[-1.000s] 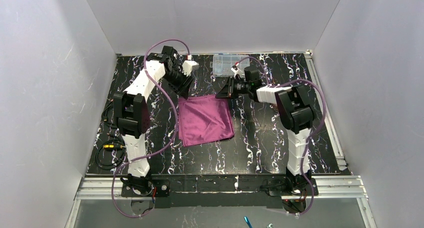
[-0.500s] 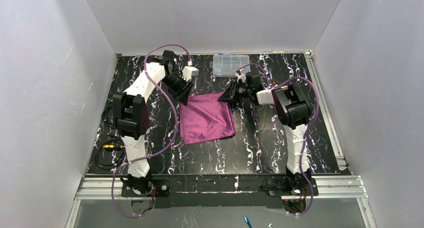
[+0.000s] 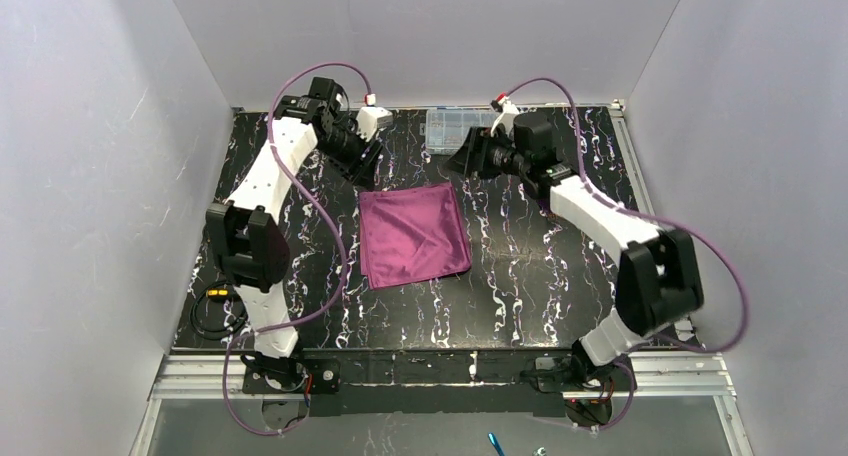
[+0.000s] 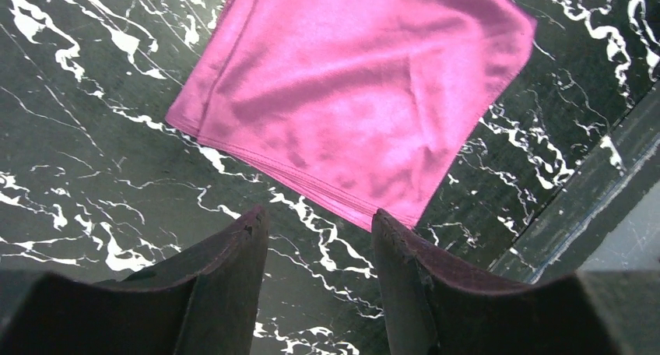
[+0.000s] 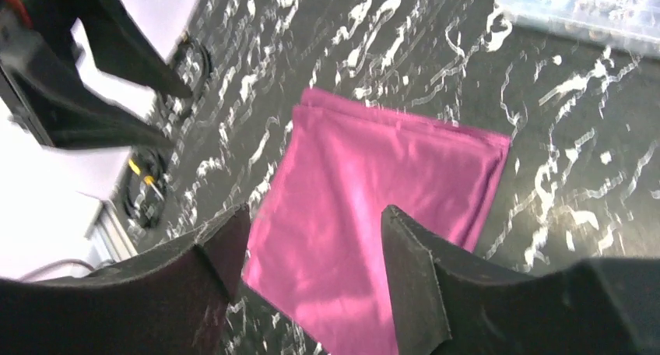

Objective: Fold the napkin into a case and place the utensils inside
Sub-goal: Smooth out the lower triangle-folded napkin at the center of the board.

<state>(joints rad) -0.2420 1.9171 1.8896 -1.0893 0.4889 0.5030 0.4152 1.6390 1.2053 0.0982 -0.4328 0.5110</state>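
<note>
Both arms just released napkin far corners and pulled up and back toward far edge. Left gripper: jaws partly apart, empty. Right gripper: jaws partly apart, empty. Napkin flat mid-table, doubled layers showing at edges. Fold looks set, but more folds needed for case. Utensils not in view.
</note>
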